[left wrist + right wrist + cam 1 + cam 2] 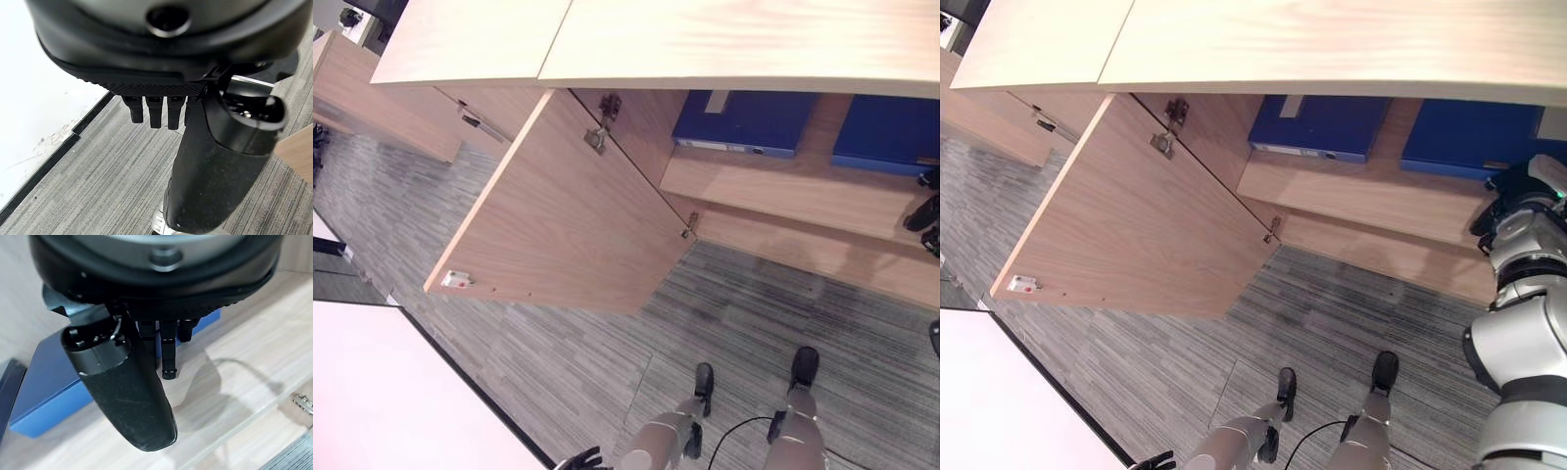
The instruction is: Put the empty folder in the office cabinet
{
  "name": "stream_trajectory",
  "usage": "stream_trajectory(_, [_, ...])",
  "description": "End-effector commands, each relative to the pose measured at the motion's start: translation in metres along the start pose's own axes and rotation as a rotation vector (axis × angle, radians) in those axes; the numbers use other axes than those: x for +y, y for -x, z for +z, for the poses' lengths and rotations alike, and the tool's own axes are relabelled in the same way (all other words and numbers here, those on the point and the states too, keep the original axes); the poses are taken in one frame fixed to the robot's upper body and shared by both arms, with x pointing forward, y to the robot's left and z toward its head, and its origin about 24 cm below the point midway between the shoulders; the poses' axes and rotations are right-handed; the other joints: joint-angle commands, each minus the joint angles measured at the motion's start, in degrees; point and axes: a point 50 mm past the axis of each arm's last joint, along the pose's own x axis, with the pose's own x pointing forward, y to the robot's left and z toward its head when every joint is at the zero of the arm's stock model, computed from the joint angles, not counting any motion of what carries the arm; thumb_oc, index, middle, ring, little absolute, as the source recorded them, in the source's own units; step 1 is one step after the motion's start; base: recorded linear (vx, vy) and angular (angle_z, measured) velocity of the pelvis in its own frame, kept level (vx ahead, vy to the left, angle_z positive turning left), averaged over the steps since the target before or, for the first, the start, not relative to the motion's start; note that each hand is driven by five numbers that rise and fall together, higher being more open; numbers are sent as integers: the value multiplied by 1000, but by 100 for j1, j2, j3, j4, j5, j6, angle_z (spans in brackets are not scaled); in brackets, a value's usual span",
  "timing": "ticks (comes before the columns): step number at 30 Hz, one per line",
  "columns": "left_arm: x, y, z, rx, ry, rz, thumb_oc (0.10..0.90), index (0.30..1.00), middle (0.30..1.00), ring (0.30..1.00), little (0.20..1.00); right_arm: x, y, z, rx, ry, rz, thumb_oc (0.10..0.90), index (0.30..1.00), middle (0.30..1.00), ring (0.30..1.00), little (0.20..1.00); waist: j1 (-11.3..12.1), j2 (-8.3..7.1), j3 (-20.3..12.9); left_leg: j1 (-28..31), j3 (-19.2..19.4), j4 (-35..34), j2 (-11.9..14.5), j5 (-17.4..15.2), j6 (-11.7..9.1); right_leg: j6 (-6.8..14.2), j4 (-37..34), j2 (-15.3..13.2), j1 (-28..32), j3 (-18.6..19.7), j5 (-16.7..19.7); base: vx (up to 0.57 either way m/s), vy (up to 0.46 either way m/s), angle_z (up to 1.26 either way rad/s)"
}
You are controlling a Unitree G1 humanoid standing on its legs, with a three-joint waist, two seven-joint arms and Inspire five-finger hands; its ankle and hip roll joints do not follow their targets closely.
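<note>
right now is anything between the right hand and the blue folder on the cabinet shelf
Nothing visible. The right hand hangs empty just above the shelf, beside the blue folder lying flat on it. The cabinet door is swung open, off to the left.

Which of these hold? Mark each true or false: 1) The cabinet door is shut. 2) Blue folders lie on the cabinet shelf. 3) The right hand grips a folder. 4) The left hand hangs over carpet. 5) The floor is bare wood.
1) False: the cabinet door stands open.
2) True: a blue folder lies flat on the shelf, with a second blue folder beside it.
3) False: the right hand hovers over the shelf with nothing in its fingers.
4) True: the left hand hangs empty above the grey carpet.
5) False: the floor is grey striped carpet.
</note>
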Motion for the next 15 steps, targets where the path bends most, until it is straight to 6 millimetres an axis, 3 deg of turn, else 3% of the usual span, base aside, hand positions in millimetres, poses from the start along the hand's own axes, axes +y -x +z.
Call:
stream_trajectory(1, [18, 1, -5, 48, -14, 104, 800, 900, 900, 900, 900, 5, 2, 9, -69, -31, -41, 800, 900, 900, 900, 900, -86, -220, 179, -110, -710, -265, -191, 394, -253, 143, 696, 125, 552, -214, -1389, -63, 50, -1])
stream_trajectory(4, [23, 0, -1, 56, -9, 135, 800, 900, 900, 900, 900, 48, 10, 4, -56, -99, 58, 800, 900, 900, 900, 900, -136, -390, 145, 61, -660, -265, -154, 299, -196, 123, 650, 141, 746, -189, -1413, 21, -5, -4])
stream_trajectory(5, [23, 0, -1, 56, -9, 135, 800, 900, 900, 900, 900, 48, 10, 4, -56, -99, 58, 800, 900, 900, 900, 900, -136, -390, 145, 61, -660, -265, -154, 299, -196, 123, 650, 141, 746, -189, -1413, 51, -27, -8])
stream_trajectory(6, [27, 0, -1, 72, -16, 154, 800, 900, 900, 900, 900, 86, 21, 1, -60, -115, 160, 800, 900, 900, 900, 900, -196, -544, 85, 229, -619, -265, -116, 222, -164, 110, 588, 174, 951, -172, -1423, 69, -23, -5])
stream_trajectory(11, [40, 2, -3, 115, 0, 203, 800, 900, 900, 900, 900, 176, 69, -20, -47, -259, 435, 800, 900, 900, 900, 900, -455, -961, -157, 698, -473, -236, 27, 2, -110, 85, 345, 343, 1495, -77, -1417, 80, -15, -4])
stream_trajectory(12, [40, 2, -3, 115, 0, 203, 800, 900, 900, 900, 900, 176, 69, -20, -47, -259, 435, 800, 900, 900, 900, 900, -455, -962, -171, 680, -477, -238, 24, 12, -107, 87, 334, 341, 1484, -81, -1402, 69, -4, -6])
stream_trajectory(13, [43, 3, -4, 131, 19, 212, 800, 900, 900, 900, 900, 203, 91, -30, -13, -370, 539, 800, 900, 900, 900, 900, -572, -1118, -283, 831, -412, -199, 77, -95, -66, 74, 308, 400, 1634, -29, -1423, 59, 17, -19])
stream_trajectory(15, [45, 4, -6, 137, 26, 219, 800, 900, 900, 900, 900, 211, 100, -36, -1, -408, 574, 800, 900, 900, 900, 900, -619, -1199, -332, 916, -378, -166, 89, -165, -38, 63, 309, 424, 1716, 7, -1448, 53, 61, -25])
